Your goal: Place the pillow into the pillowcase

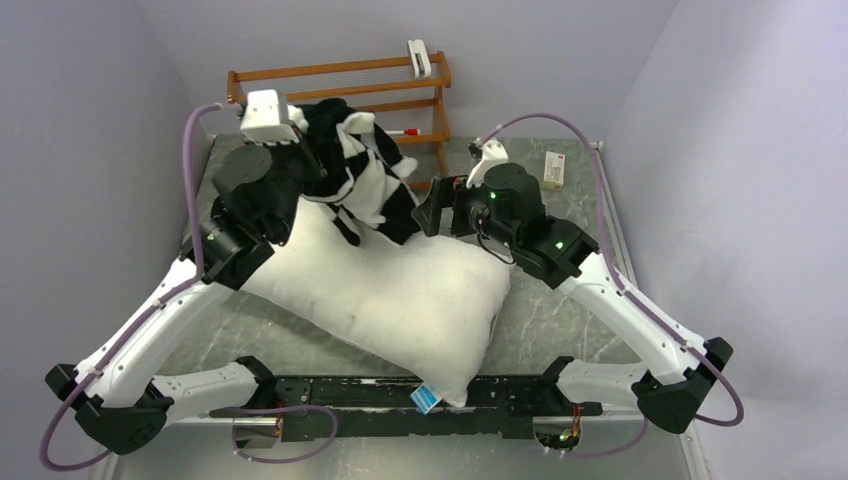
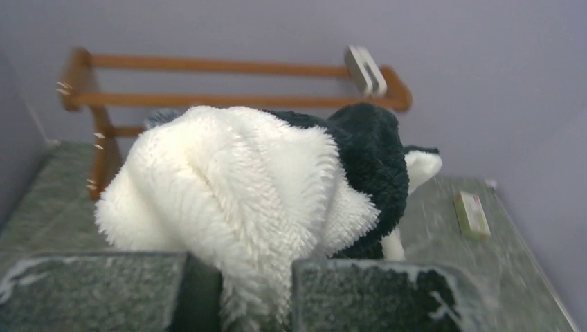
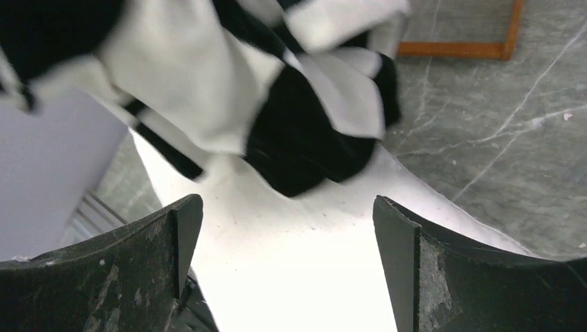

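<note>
Standing between lilac walls (image 1: 90, 100), the grey marbled table (image 1: 570, 320) bears the pillow (image 1: 400, 290).

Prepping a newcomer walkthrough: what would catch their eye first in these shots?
The checkered pillowcase, bunched and lifted at the table's far left, clamped in the left pincer. Below it the big white pillow sprawls diagonally across the table centre, its tagged corner at the near edge. The right pincer hangs open over the pillow's far end.

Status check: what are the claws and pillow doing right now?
Left claw shut on pillowcase, held up. Right claw open above pillow. Pillow not inside yet. Nothing seen blocking.
</note>
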You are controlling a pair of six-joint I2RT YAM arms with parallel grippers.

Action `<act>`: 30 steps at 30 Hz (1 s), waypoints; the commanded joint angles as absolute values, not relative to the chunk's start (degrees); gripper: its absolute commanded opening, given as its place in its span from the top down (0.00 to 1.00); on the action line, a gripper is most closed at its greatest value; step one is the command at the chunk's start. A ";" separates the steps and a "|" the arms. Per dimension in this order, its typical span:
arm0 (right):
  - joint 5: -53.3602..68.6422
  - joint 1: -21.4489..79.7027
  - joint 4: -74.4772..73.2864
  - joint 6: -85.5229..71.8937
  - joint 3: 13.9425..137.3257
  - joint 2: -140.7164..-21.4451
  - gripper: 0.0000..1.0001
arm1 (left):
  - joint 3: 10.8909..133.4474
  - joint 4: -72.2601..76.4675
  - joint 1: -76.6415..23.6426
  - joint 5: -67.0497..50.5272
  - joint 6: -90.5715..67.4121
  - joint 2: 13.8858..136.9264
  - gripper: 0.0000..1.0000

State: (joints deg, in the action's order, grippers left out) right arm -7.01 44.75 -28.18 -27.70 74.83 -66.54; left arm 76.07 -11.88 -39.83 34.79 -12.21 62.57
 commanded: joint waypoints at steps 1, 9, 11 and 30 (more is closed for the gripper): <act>-2.32 45.00 -29.26 -18.04 73.27 -68.58 0.05 | 81.54 -2.62 -39.44 45.44 -3.11 59.52 0.95; -0.27 46.01 -26.87 -8.64 70.55 -77.56 0.01 | 82.31 4.99 -39.46 49.29 6.83 55.97 0.95; -0.89 48.25 -30.17 -5.94 73.49 -82.61 0.00 | 83.49 3.85 -39.46 49.47 7.35 56.08 0.95; -22.19 48.96 -30.73 -3.18 75.64 -81.55 1.00 | 77.74 -9.75 -39.46 47.32 5.37 49.23 0.95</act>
State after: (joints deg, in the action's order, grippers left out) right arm -13.17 49.58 -26.15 -6.90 72.42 -86.13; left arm 77.28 -6.90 -39.83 47.79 6.35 50.26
